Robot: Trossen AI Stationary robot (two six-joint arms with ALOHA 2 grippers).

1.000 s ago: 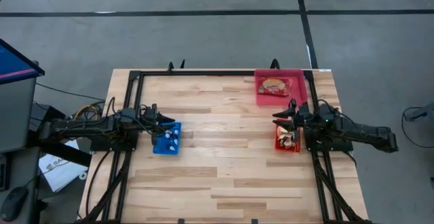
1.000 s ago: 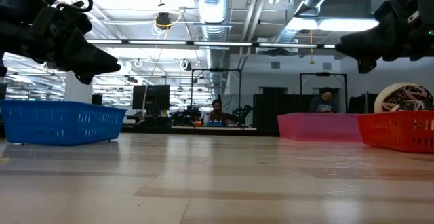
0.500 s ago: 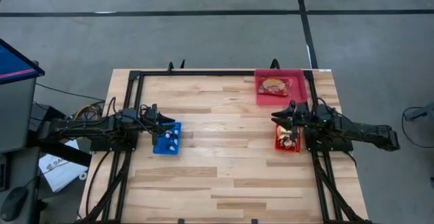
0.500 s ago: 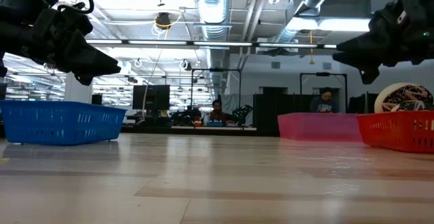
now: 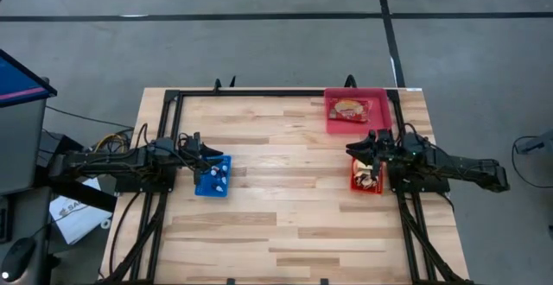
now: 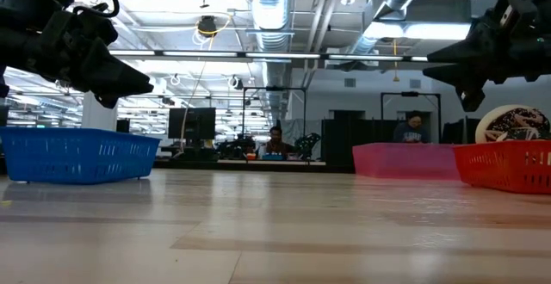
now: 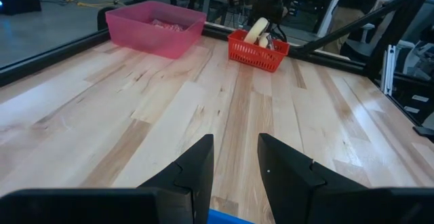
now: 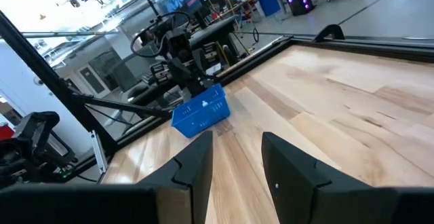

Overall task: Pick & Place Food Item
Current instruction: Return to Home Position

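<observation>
**Both jaws empty, food in the bins**

At the left jaws: a small gap, nothing inside. Up in the air over the blue bin (image 5: 213,180), with small white things in it. At the right jaws: the same small gap, nothing held. Up above the red bin (image 5: 366,186), not touching it. Inside that red bin, the donut (image 6: 514,121), poking up over the rim. Just beside it, at the far edge of the tabletop (image 5: 285,207), the pink bin (image 5: 332,123), with the red popcorn bag (image 5: 351,110) lying flat inside. Far off in the room, two people sitting.
</observation>
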